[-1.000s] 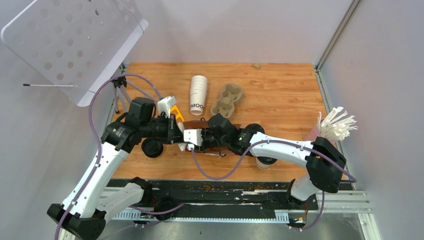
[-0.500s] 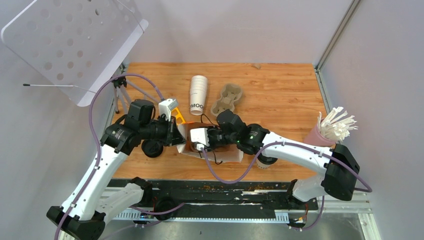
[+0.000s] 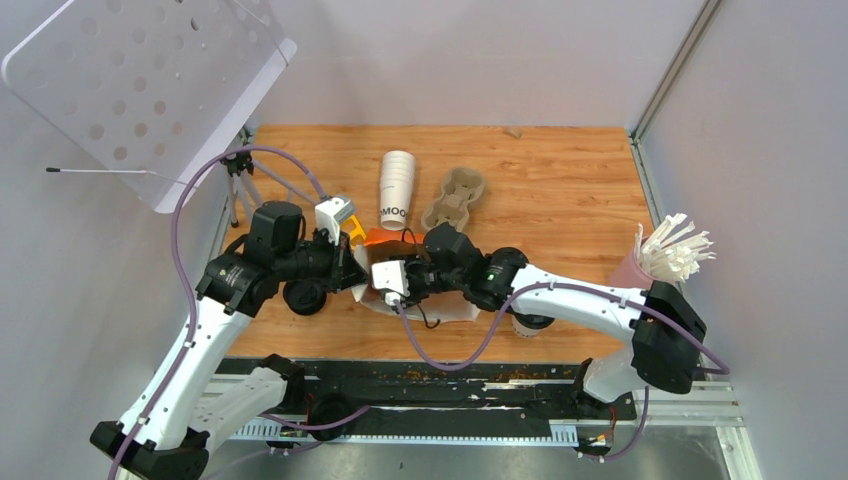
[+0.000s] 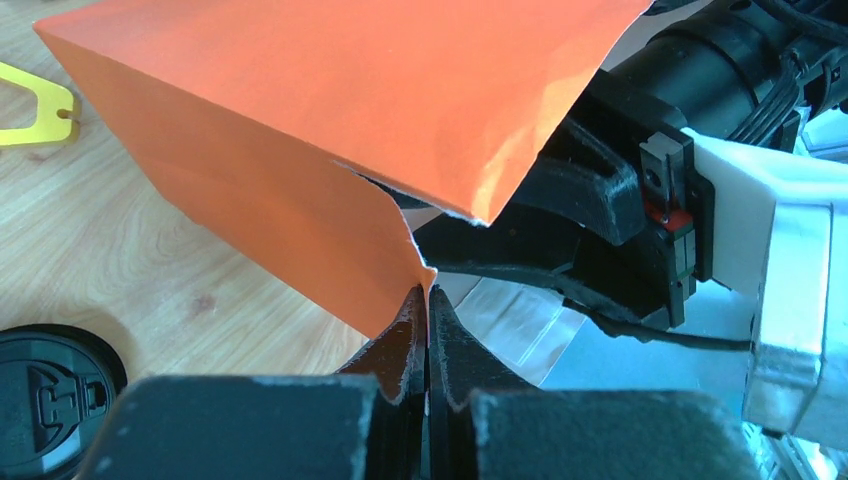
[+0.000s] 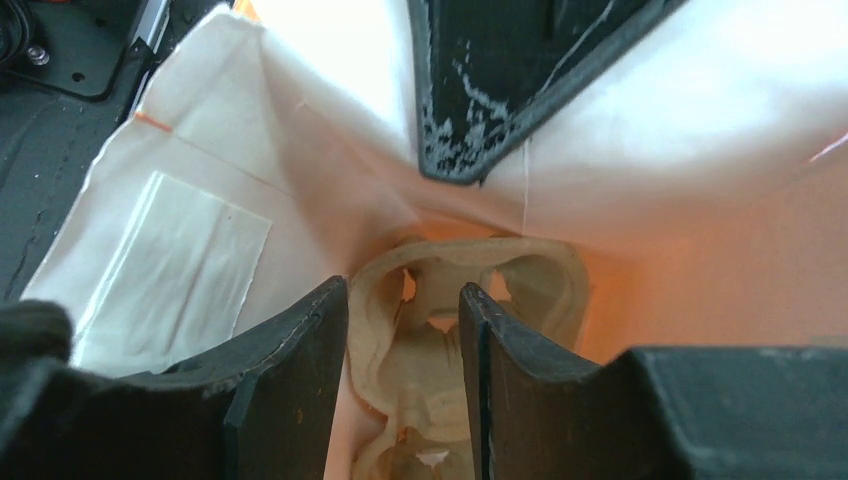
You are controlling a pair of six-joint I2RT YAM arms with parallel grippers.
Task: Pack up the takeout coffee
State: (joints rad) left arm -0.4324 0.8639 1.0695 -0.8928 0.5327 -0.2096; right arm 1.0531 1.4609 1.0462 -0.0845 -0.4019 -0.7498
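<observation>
Between the left gripper [image 4: 428,330] fingers the bag [image 4: 350,120] rim is clamped. Right gripper [image 5: 405,300] fingers stand apart inside the bag, walls close around, carrier [image 5: 470,270] just ahead. Coffee [image 3: 530,323] stands outside, well behind them.

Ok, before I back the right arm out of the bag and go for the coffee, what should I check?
1. Bag held: ok, the left gripper is shut on the orange bag edge.
2. Carrier free: ok, the right gripper fingers stand apart, with the cup carrier lying inside the bag.
3. Bag mouth open: ok, the right gripper is inside it.
4. The takeout coffee upright and lidded: cannot tell, the right arm mostly hides it.
5. The loose black lid off the bag: ok.
</observation>
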